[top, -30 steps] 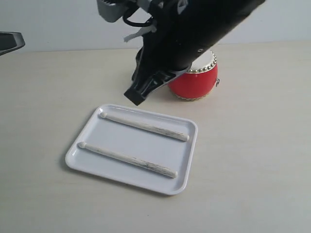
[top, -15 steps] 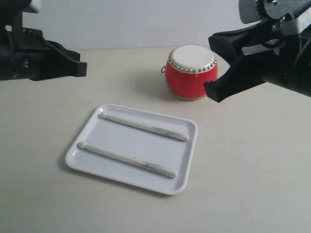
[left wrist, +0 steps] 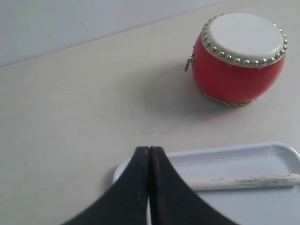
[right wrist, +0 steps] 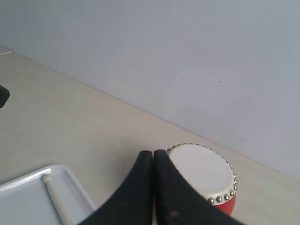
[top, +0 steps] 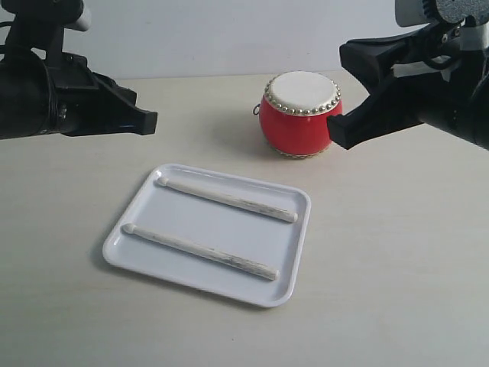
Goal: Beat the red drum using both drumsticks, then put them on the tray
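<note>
Pale beige tabletop, faint grain; plain grey-blue wall behind; soft even light.

Drumsticks lying in tray, red drum behind, left claw and right claw raised

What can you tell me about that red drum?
The drum is small and barrel-shaped, with a glossy red body, a cream-white skin on top, a ring of gold studs round the skin and a small metal ring on its side. It stands upright on the pale table, beyond the tray, apart from it. Nothing rests on it.
</note>
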You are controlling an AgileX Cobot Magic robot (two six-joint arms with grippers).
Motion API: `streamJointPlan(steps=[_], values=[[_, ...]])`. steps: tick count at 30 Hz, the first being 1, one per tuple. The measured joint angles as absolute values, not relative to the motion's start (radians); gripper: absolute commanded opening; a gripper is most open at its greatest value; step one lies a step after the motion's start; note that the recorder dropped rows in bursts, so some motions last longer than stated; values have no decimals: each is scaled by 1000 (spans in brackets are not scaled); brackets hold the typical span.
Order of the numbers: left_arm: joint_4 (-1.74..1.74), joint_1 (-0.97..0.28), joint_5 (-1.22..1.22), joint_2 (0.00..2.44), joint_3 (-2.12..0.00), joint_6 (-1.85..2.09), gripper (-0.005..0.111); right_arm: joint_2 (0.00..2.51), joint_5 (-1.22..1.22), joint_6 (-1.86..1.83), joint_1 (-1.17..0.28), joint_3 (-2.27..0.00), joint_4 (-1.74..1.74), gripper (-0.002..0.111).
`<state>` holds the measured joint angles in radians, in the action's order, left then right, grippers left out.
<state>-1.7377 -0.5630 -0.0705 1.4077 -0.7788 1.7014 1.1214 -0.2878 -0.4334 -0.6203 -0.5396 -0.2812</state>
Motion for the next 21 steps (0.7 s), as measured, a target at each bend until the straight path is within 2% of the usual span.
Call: streamJointPlan(steps=[7, 13, 21], values=[[-1738, -563, -99, 1378, -773, 1726, 0, 1121, -288, -433, -620, -540, -281, 0], [-1738, -544, -87, 1151, -679, 1550, 0, 1121, -288, -433, -620, -540, -282, 0], [-1739, -290, 40, 671, -446, 1484, 0, 1121, -288, -431, -620, -540, -287, 0]])
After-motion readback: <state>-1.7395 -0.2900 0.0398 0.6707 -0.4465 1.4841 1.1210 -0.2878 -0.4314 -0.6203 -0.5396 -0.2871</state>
